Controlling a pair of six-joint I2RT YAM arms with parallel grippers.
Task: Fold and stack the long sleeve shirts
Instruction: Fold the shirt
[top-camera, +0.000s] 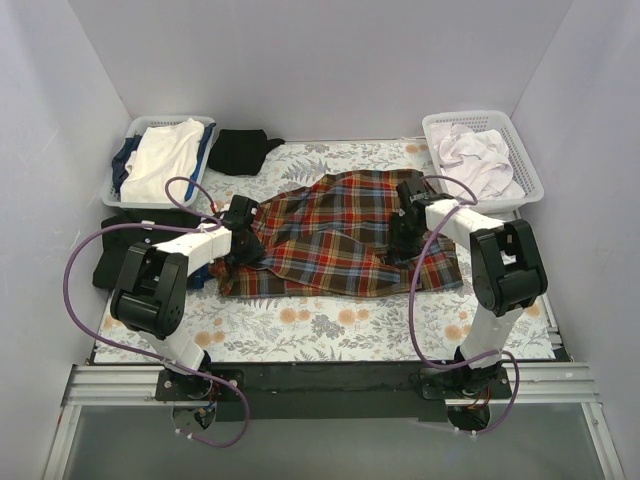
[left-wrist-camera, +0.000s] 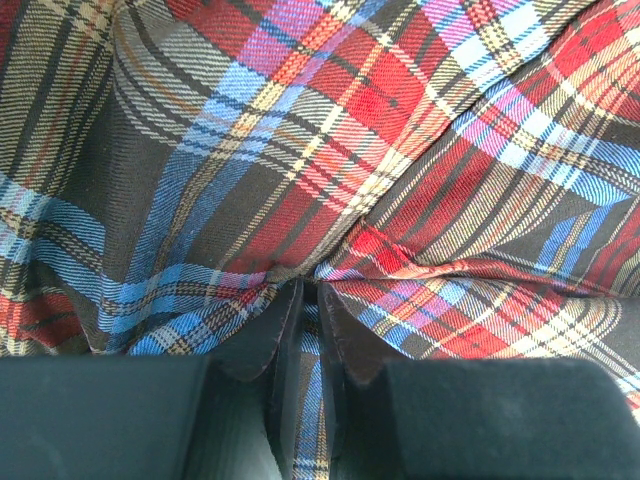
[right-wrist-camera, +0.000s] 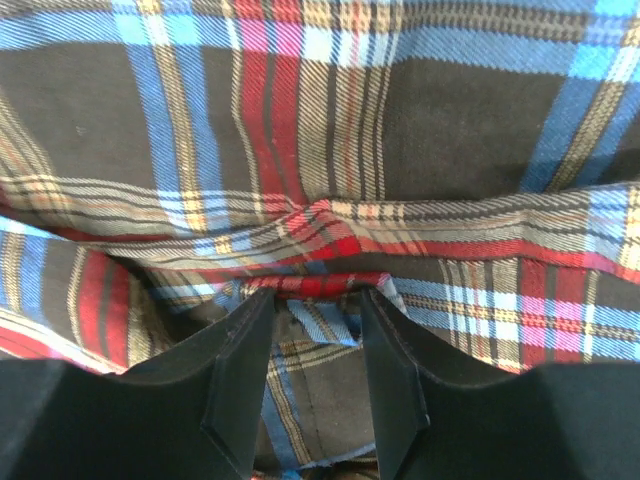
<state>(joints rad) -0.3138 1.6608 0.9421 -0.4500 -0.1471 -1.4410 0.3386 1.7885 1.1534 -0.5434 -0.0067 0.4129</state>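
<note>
So, my left pincer (left-wrist-camera: 308, 290) clamped on plaid shirt (left-wrist-camera: 330, 150) fold, right pincer (right-wrist-camera: 318, 295) half apart round a ridge, grip unclear, black shirt (top-camera: 240, 152) only in top view

The shirt (top-camera: 340, 235) is soft, matt, finely ribbed woven cloth, the gripper fingers (right-wrist-camera: 240, 380) smooth matt plastic, the baskets (top-camera: 470, 116) moulded plastic lattice.

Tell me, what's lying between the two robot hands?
Only the plaid shirt. In the top view its red checked cloth spreads from the left gripper across to the right gripper.
</note>
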